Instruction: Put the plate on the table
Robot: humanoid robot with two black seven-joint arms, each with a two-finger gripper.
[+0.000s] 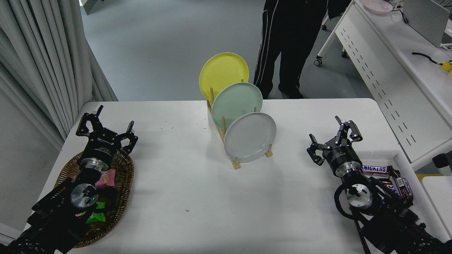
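Observation:
The light grey plate (250,137) stands on edge in the front slot of a wooden rack (236,163) on the white table (197,197). A mint green plate (236,101) and a yellow plate (223,72) stand behind it. My right gripper (333,138) is open and empty, to the right of the grey plate and well apart from it. My left gripper (106,127) is open and parked at the lower left, above a wicker basket.
A wicker basket (122,187) with wrapped sweets lies at the left. A tray of Snickers bars (385,174) sits at the right edge. A person in black trousers (289,46) stands beyond the table's far side. A white perforated desk (388,70) stands at the upper right.

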